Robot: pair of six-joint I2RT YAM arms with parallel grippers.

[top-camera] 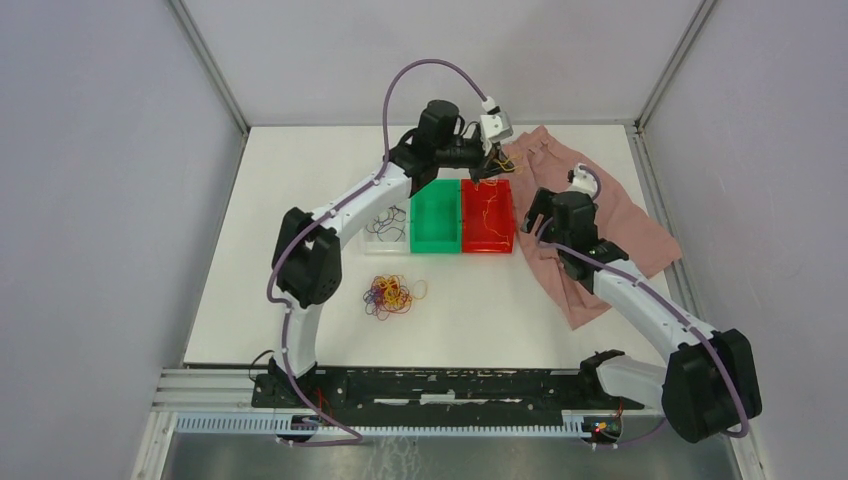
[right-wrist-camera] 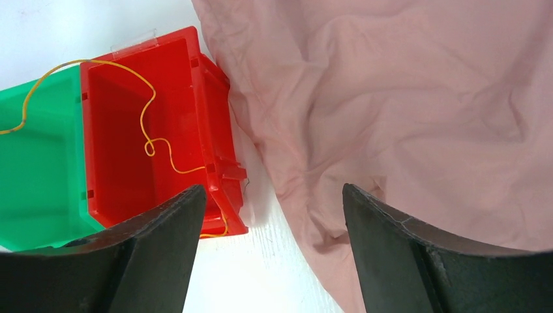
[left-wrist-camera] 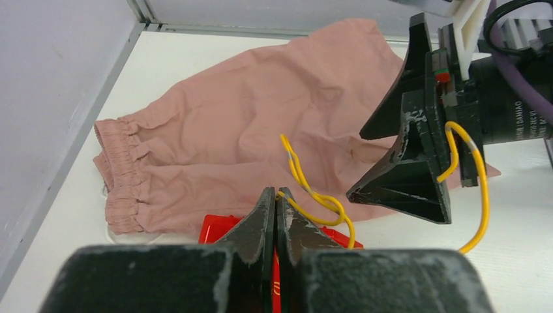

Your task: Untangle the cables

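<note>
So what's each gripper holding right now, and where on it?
The left gripper pinches a yellow wire in its fingertips, near one end of the wire. The right gripper is open and holds nothing.

White table (top-camera: 240, 320) enclosed by plain pale grey walls (top-camera: 100, 200) on three sides, metal posts (top-camera: 210, 65) at the corners, soft even light.
</note>
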